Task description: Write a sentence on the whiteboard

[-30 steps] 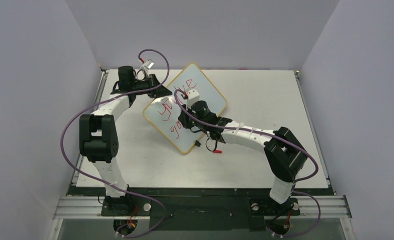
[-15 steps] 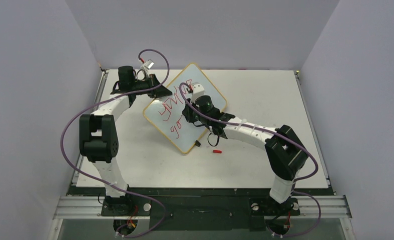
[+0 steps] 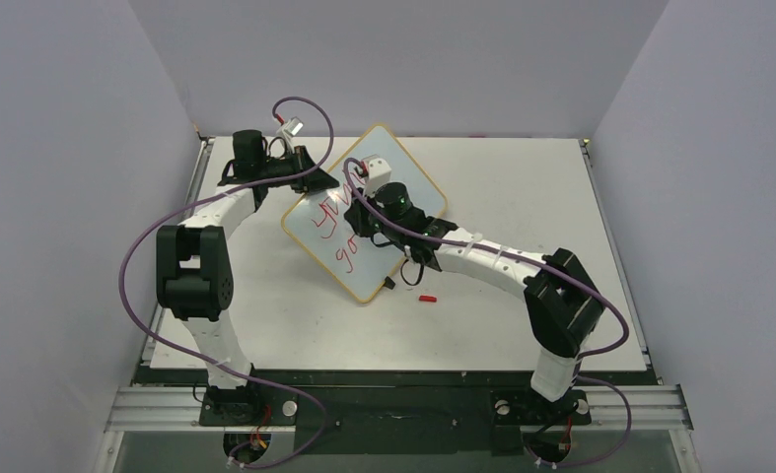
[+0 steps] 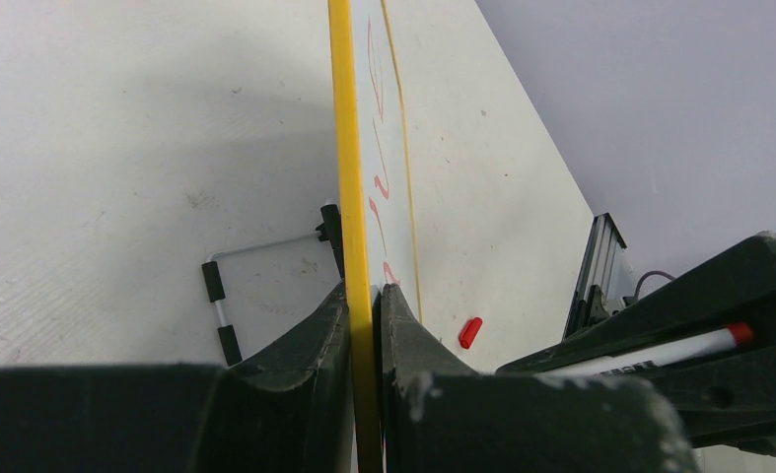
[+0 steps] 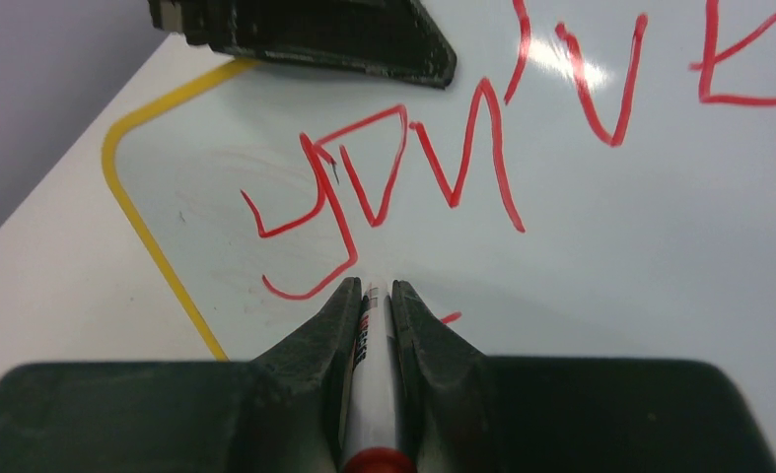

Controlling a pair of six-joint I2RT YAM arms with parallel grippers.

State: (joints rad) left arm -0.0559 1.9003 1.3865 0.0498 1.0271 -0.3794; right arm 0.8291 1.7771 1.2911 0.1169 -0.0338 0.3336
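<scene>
surface (image 3: pixel 522 187): the whiteboard (image 3: pixel 362 281) sits mid-surface, turned like a diamond, nearer the left arm. The left wrist view shows it edge-on, so it looks raised rather than flat. How steep, can't tell.

Main risk: the board is gripped at one place only. The left pincer (image 4: pixel 366 296) is closed narrow on the yellow frame at the board's left edge, one finger on each face. Writing pressure away from that clamp could swing or flex the board. Then strokes go crooked or the frame slips out.

The right pincer (image 5: pixel 376 288) is clamped tight around the marker (image 5: pixel 369 379), barrel between the fingers, red end toward the camera. The tip is hidden past the fingertips, so can't tell if it touches the board. Risk: the barrel slides back in the grip under load and the line goes faint.

sentence (image 5: pixel 413 168): red, top line reads "you've" and lies just beyond the right pincer's fingertips. In the top view the second line starts "go" and the rest is under the wrist. The right pincer sits over that second line. Risk: fingers or wrist drag through fresh ink and smear it.

red cap (image 3: pixel 427 297): loose on the surface just off the board's lower right edge, near the right forearm. A low sweep could knock it.
</scene>
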